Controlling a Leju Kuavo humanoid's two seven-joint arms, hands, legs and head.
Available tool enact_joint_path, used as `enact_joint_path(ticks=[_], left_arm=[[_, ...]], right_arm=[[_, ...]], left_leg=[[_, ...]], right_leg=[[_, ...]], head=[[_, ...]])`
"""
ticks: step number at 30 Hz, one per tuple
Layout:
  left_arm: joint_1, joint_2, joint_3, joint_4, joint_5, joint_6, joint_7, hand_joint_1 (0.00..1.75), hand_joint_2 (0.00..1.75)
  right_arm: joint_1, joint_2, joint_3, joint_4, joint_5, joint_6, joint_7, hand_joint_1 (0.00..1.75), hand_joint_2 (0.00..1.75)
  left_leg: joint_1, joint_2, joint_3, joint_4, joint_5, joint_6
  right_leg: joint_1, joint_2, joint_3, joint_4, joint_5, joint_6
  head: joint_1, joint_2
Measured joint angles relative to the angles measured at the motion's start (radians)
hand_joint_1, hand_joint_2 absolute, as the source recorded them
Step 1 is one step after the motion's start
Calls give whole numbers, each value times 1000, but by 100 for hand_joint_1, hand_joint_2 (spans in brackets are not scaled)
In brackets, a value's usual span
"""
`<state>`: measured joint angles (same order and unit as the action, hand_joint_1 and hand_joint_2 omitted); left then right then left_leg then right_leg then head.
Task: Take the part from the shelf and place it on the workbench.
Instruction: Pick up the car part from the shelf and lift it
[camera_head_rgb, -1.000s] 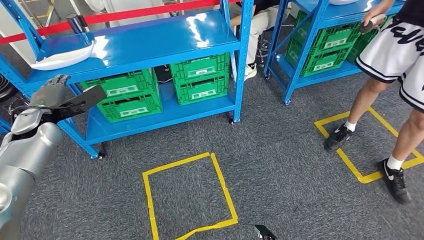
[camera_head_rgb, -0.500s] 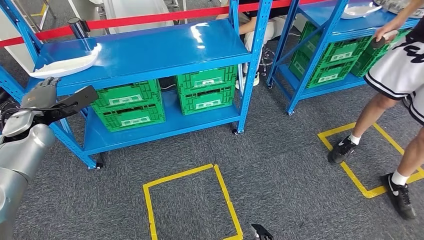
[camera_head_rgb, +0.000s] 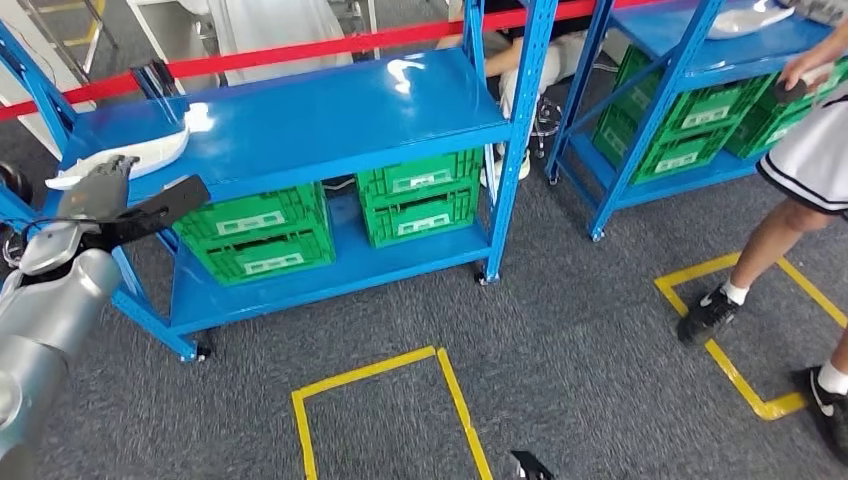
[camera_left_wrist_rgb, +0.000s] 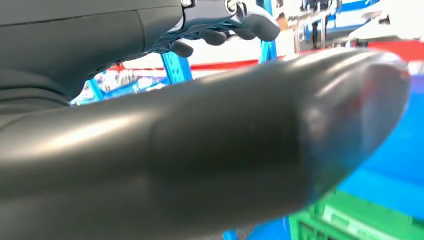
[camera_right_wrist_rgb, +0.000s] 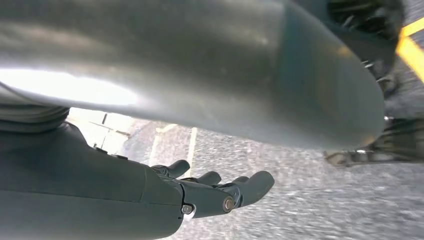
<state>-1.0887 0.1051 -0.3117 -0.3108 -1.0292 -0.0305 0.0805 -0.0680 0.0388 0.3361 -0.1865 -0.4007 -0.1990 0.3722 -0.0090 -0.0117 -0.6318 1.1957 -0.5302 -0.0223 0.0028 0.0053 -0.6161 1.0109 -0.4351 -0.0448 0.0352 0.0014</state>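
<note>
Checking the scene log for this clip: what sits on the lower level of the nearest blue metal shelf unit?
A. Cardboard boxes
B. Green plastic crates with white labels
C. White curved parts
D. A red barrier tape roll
B: in the head view, green plastic crates with white labels stand stacked on the lower level of the blue metal shelf unit, while a white curved part lies on its top level near the robot's left hand.

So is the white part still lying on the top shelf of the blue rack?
Yes: the white part lies on the top shelf, at its left end, just beyond the left robot hand.
</note>
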Motion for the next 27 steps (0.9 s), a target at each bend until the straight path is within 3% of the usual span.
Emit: enact_joint_path(ticks=[2,3,4,7,8,9,12,14,17,18,19,20,22,23,24,27], left_arm=[[3,1,0,2,0,0,1,0,0],[5,1,0,3,0,0,1,0,0],[5,1,0,4,0,0,1,0,0],[4,7,0,6,0,-1,28,0,0],[4,15,0,10,0,-3,65,0,0],[6,25,0,14,1,-5,107,0,0],[22,67,0,25,11,1,158,0,0],[29,88,0,30,17,5,151,0,0],[48,106,0,38,24,6,156,0,0],[58,111,0,40,26,5,158,0,0],[68,115,0,41,29,5,160,0,0],[75,121,1,42,31,5,162,0,0],[84,131,2,44,35,5,163,0,0],[87,138,3,45,38,5,162,0,0],[90,144,3,47,40,5,162,0,0],[102,164,5,48,45,6,156,0,0]], right_arm=[[0,0,0,0,0,0,-1,0,0],[0,0,0,0,0,0,0,0,0],[1,0,0,0,0,0,1,0,0],[0,0,0,0,1,0,0,0,0],[-2,0,0,0,2,1,-3,0,0],[-3,0,1,1,4,1,-6,0,0],[-5,-3,5,1,6,4,-4,0,0],[-6,-6,8,1,6,9,2,0,0],[-7,-7,11,1,6,17,0,0,0],[-6,-7,13,1,6,18,0,0,0],[-6,-7,15,1,6,18,2,0,0],[-6,-7,17,1,7,18,3,0,0],[-6,-8,18,1,8,18,1,0,0],[-6,-8,19,2,9,18,-1,0,0],[-5,-9,20,2,9,18,-3,0,0],[-6,-9,21,2,9,18,1,0,0]], left_leg=[[7,1,-75,91,-47,-9],[9,2,-96,98,-54,-11],[11,3,-100,71,-36,-12],[11,5,-55,-116,105,-7],[8,6,-42,-161,133,-2],[5,7,-35,-186,146,4],[6,9,-13,-199,139,24],[9,9,6,-204,131,35],[8,2,25,-203,111,42],[8,0,34,-202,102,41],[8,-1,43,-200,91,39],[8,-2,54,-197,81,37],[7,-2,73,-189,58,29],[6,-2,79,-186,48,23],[5,-2,83,-184,40,17],[6,-2,90,-172,30,-1]], right_leg=[[-2,2,21,0,-19,1],[-3,3,33,0,-29,3],[-4,4,47,0,-40,5],[-6,6,85,1,-74,14],[-6,7,91,0,-83,19],[-5,10,96,1,-89,25],[-5,13,105,10,-97,39],[-7,8,68,79,-112,45],[-10,4,-55,251,-169,54],[-10,3,-84,272,-179,56],[-10,3,-99,261,-170,57],[-10,2,-96,218,-137,56],[-9,-1,-70,93,-38,50],[-7,-2,-58,48,-5,45],[-6,-2,-51,23,14,39],[-5,-2,-33,16,13,20]], head=[[0,0],[-1,0],[-1,0],[-1,0],[-2,0],[-3,0],[-3,0],[-2,0],[-1,0],[-1,0],[-1,0],[-1,0],[-1,0],[-1,0],[-1,0],[-2,0]])
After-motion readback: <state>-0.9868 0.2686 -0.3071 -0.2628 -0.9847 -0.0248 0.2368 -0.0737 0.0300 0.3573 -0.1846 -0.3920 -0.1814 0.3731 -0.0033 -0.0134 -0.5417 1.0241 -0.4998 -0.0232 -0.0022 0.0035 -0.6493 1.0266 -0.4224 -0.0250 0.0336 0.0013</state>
